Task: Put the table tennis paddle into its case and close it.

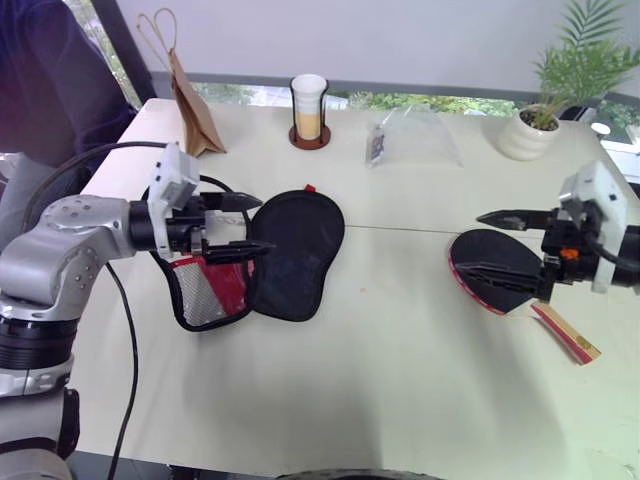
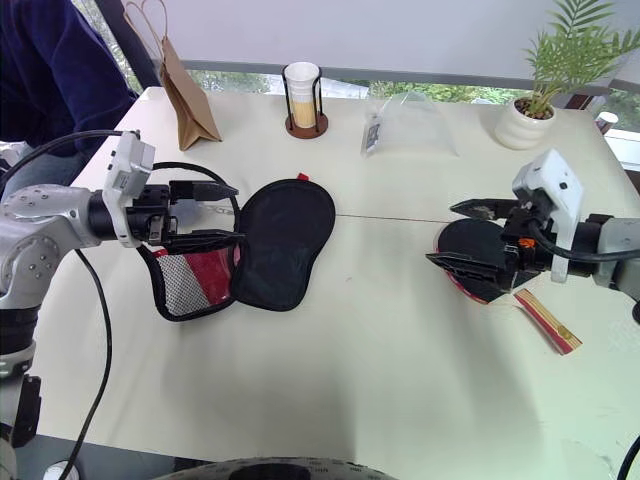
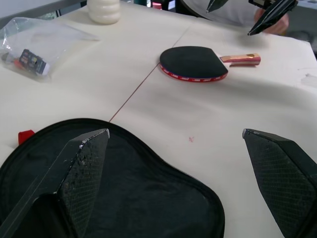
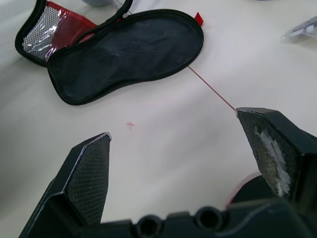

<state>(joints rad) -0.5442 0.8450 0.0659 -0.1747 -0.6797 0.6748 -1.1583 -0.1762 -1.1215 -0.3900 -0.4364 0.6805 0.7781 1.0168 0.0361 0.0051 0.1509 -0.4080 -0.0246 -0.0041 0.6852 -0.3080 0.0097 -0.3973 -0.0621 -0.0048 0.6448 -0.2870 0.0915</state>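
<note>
Paddle [image 1: 492, 262] flat — right gripper [image 1: 485, 245] spread above, angled down.

a: what's covered up?
b: the right gripper [image 1: 500, 244] hides part of the paddle [image 1: 492, 262]. the left gripper [image 1: 245, 225] covers part of the open case [image 1: 290, 255].
a: anything cut off?
b: the person [image 1: 45, 80] at the far left corner, and the plant [image 1: 580, 60]. the contents of the clear bag [image 3: 42, 42] are too small to tell.
</note>
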